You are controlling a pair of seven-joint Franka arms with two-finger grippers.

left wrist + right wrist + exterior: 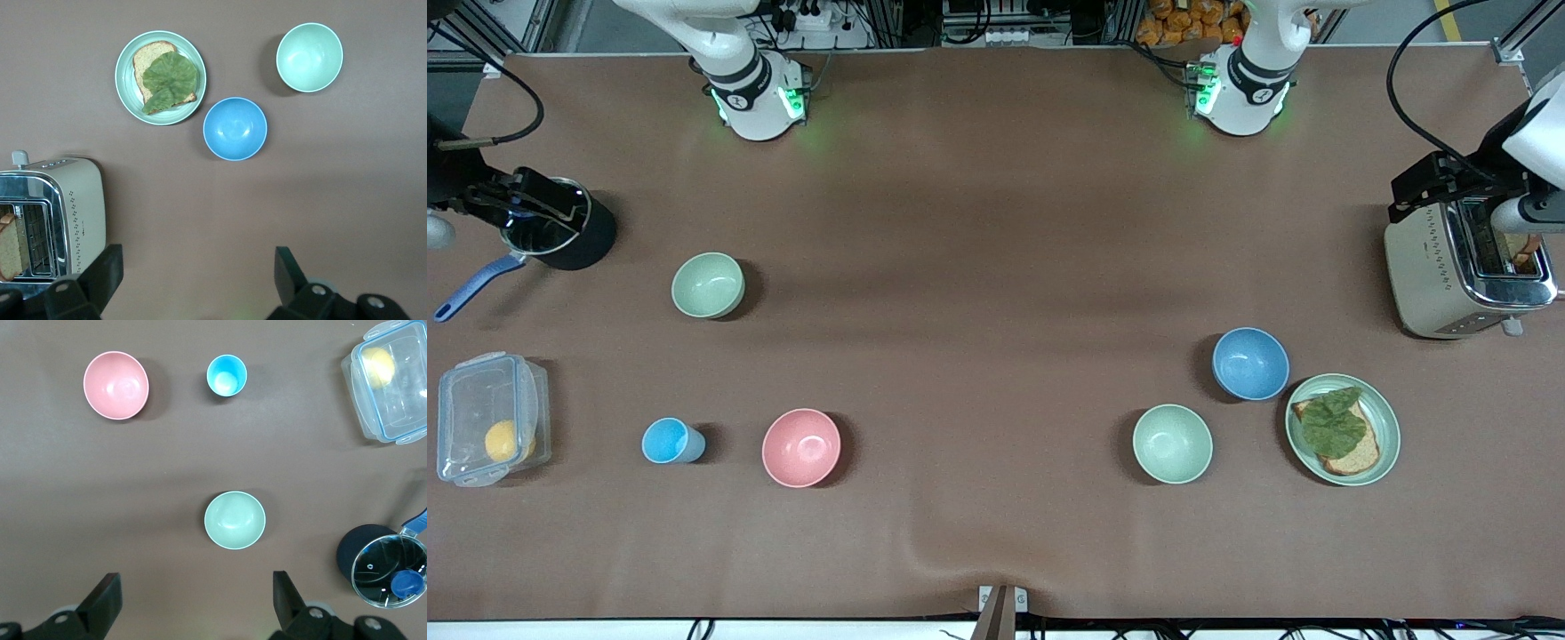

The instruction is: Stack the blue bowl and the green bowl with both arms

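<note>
The blue bowl (1250, 363) sits upright toward the left arm's end of the table, also in the left wrist view (235, 128). One green bowl (1172, 443) stands beside it, nearer the front camera, and shows in the left wrist view (309, 57). A second green bowl (708, 284) stands toward the right arm's end, also in the right wrist view (234, 519). My left gripper (197, 263) is open and empty, high beside the toaster. My right gripper (197, 587) is open and empty, high beside the black pot.
A green plate (1389, 418) with bread and lettuce lies beside the blue bowl. A toaster (1432, 276) stands at the left arm's end. A pink bowl (801, 447), light-blue cup (667, 441), clear lidded box (480, 391) and black pot (587, 240) stand toward the right arm's end.
</note>
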